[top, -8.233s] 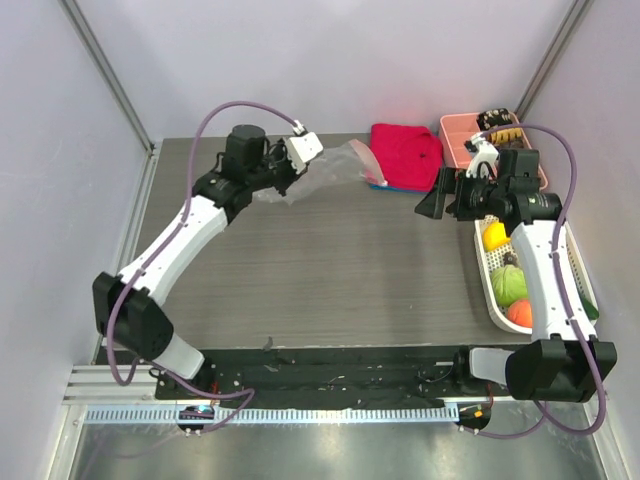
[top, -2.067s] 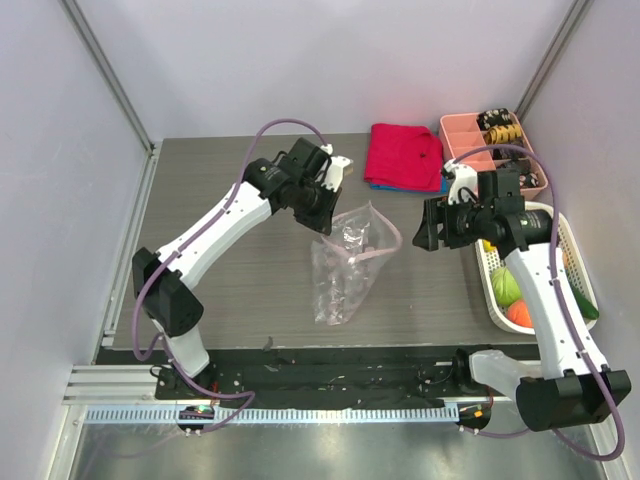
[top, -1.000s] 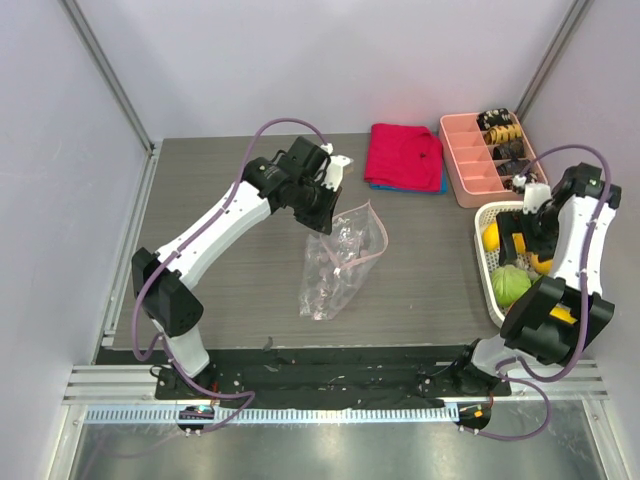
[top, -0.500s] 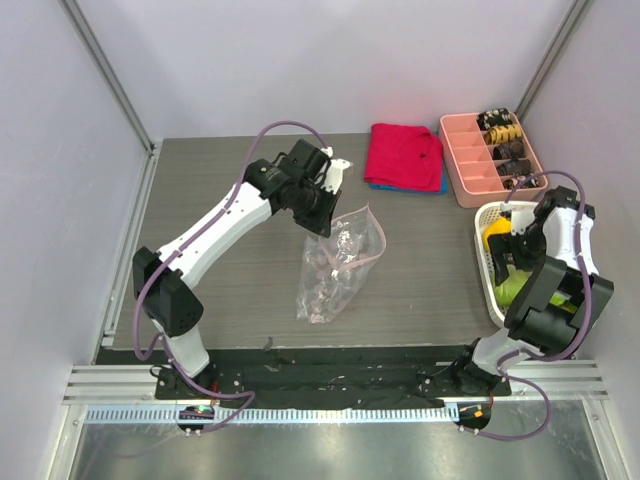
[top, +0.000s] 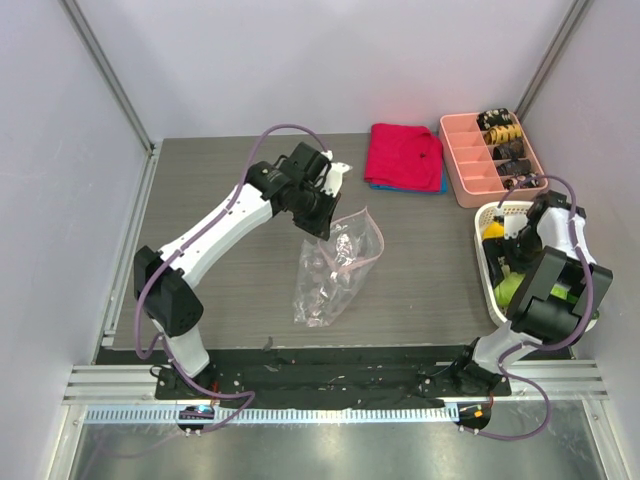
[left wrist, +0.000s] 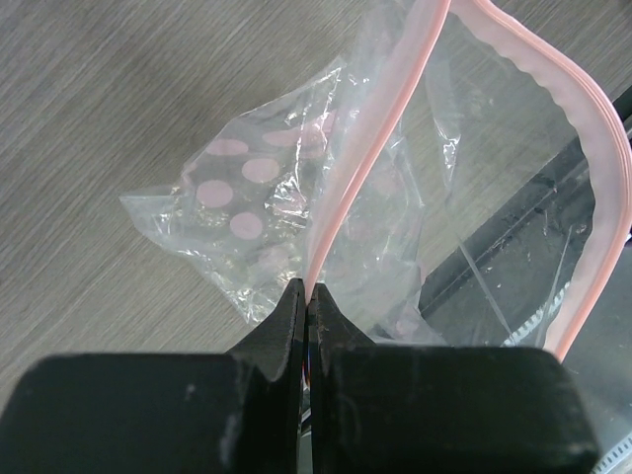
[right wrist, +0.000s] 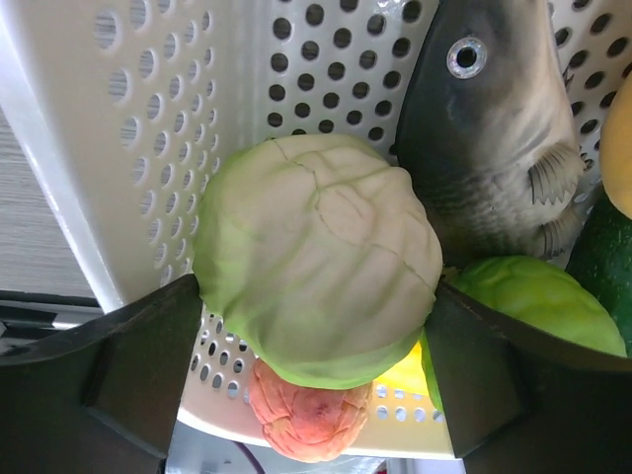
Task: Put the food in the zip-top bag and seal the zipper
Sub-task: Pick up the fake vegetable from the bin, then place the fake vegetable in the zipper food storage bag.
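Right now my left gripper (left wrist: 307, 296) is pinched tight on the pink zipper (left wrist: 367, 148) of the bag (left wrist: 242, 188), its jaws meeting on one lip with no gap showing between them. Beyond the tips the strip runs away and loops round to the right, so the mouth gapes open. The dotted, crinkled body of the bag spreads ahead and left of the jaws, its far end down on the grey table (top: 220, 200). My right gripper (right wrist: 311, 301) is down in the white basket (right wrist: 128, 148) with its jaws spread wide, one finger on either side of the pale green cabbage (right wrist: 316, 257). Whether the pads touch it I cannot tell. Under the cabbage, between the jaws, sits a red-orange piece (right wrist: 301, 420). Just past the right-hand finger lies a second green piece (right wrist: 533, 296). Ahead of the tips a grey toy fish (right wrist: 484, 128) leans against the basket wall. No food is in the bag.
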### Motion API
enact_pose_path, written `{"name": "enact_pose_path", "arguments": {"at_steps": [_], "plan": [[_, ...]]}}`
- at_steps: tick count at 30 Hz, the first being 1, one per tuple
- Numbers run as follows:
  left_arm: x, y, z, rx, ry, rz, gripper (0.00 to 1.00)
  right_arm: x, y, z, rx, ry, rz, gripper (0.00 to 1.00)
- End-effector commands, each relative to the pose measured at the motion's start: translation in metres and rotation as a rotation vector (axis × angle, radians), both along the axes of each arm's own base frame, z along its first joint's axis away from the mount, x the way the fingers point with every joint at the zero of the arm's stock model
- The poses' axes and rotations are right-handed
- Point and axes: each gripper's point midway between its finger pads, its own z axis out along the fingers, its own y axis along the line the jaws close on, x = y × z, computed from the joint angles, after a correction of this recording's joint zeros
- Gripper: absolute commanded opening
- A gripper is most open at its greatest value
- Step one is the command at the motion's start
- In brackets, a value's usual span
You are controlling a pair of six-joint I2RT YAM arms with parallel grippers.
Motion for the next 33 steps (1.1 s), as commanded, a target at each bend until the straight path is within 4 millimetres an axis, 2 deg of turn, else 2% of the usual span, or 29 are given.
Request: {"name": "enact_pose_path", "arguments": {"at_steps": [1,3,4,6,7,9,10,11,13,14,16,17,19,20,22,24,25,27,28,29,30,31,32,33], "plan": [[0.000,0.002,0.013,-0.038,-0.036,-0.002,0.00,0.004,0.008,-0.003,0.041,0.006,-0.018,0.81],[0.001,0.002,0.012,-0.040,-0.033,0.002,0.00,0.008,0.010,0.010,0.055,-0.008,-0.021,0.71],[0.001,0.002,0.013,-0.042,-0.031,0.003,0.00,0.010,0.010,0.016,0.059,-0.018,-0.025,0.61],[0.002,0.003,0.013,-0.047,-0.028,0.009,0.00,0.016,0.008,0.040,0.049,-0.056,-0.023,0.50],[0.003,0.004,0.013,-0.050,-0.025,0.011,0.00,0.018,0.008,0.049,0.051,-0.072,-0.024,0.39],[0.003,0.004,0.012,-0.055,-0.017,0.015,0.00,0.025,0.007,0.074,0.037,-0.117,-0.019,0.31],[0.003,0.005,0.013,-0.056,-0.016,0.017,0.00,0.028,0.009,0.082,0.042,-0.139,-0.017,0.22],[0.003,0.005,0.012,-0.058,-0.016,0.016,0.00,0.031,0.009,0.098,0.044,-0.165,-0.014,0.18],[0.004,0.007,0.013,-0.064,-0.012,0.020,0.00,0.038,0.019,0.117,0.088,-0.217,-0.001,0.17],[0.004,0.007,0.013,-0.066,-0.013,0.019,0.00,0.040,0.022,0.134,0.100,-0.250,0.003,0.17],[0.004,0.009,0.013,-0.068,-0.013,0.022,0.00,0.048,0.033,0.150,0.158,-0.292,0.007,0.17],[0.004,0.009,0.013,-0.072,-0.009,0.022,0.00,0.053,0.048,0.170,0.233,-0.342,0.023,0.17],[0.005,0.010,0.013,-0.083,-0.001,0.023,0.00,0.062,0.064,0.192,0.299,-0.425,0.003,0.16],[0.004,0.009,0.014,-0.091,0.002,0.020,0.00,0.069,0.081,0.207,0.373,-0.486,0.036,0.16],[0.005,0.011,0.014,-0.103,0.013,0.027,0.00,0.074,0.118,0.224,0.459,-0.521,0.104,0.15],[0.006,0.013,0.013,-0.109,0.025,0.036,0.00,0.075,0.165,0.242,0.613,-0.548,0.181,0.15],[0.006,0.014,0.012,-0.114,0.032,0.037,0.00,0.081,0.180,0.252,0.670,-0.573,0.172,0.15],[0.007,0.015,0.011,-0.124,0.042,0.043,0.00,0.079,0.213,0.267,0.776,-0.590,0.211,0.15],[0.007,0.016,0.010,-0.126,0.046,0.045,0.00,0.082,0.238,0.273,0.831,-0.595,0.234,0.15],[0.008,0.016,0.012,-0.141,0.054,0.046,0.00,0.081,0.251,0.279,0.865,-0.611,0.261,0.15],[0.008,0.016,0.011,-0.145,0.058,0.049,0.00,0.073,0.265,0.293,0.908,-0.650,0.300,0.15],[0.009,0.016,0.011,-0.150,0.062,0.051,0.00,0.081,0.281,0.296,0.938,-0.706,0.361,0.15],[0.010,0.015,0.013,-0.156,0.056,0.049,0.00,0.080,0.290,0.303,0.995,-0.693,0.297,0.15],[0.012,0.016,0.014,-0.156,0.051,0.049,0.00,0.071,0.303,0.314,1.028,-0.726,0.317,0.15]]}}
